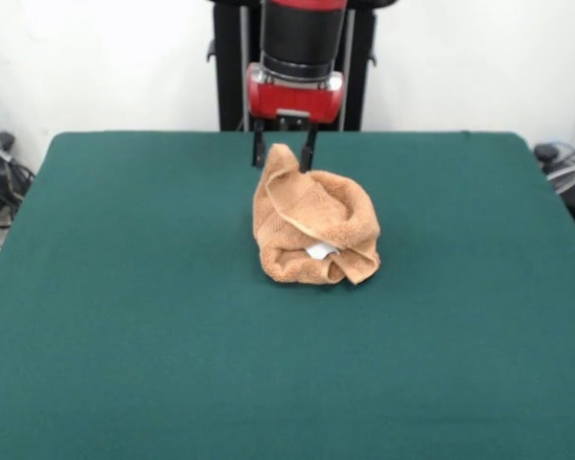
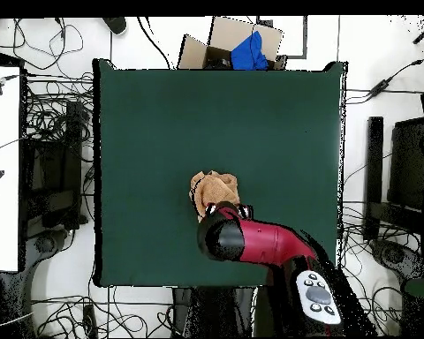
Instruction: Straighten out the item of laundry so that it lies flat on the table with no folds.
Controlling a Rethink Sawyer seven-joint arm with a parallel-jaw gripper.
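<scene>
Dark green cloth covers the table [image 1: 125, 316], and the towel [image 1: 313, 230] sits near its middle as a crumpled mound, bunched and rolled over on itself, with a small white tag [image 1: 319, 251] peeping out low on its front. A peak of the cloth rises between the two dark fingers [image 1: 259, 150] of the gripper [image 1: 283, 153], which come down from the red and black wrist with one on each side of that raised corner. The fingers stand fully open with the cloth between them. They do not pinch it but merely flank it. The rest of the mound spreads below and in front of the fingertips. By my reading, the step in hand is taking hold of a corner, so the work of flattening is barely begun. The next move calls for a firm grip on that peak, then a lift and a drag away from the heap so the folds pull open. From overhead, the arm [image 2: 251, 240] hides all but the tips of the fingers and covers part of the towel. The woven bands cannot be made out, and how many layers are tucked under the mound is hidden.
</scene>
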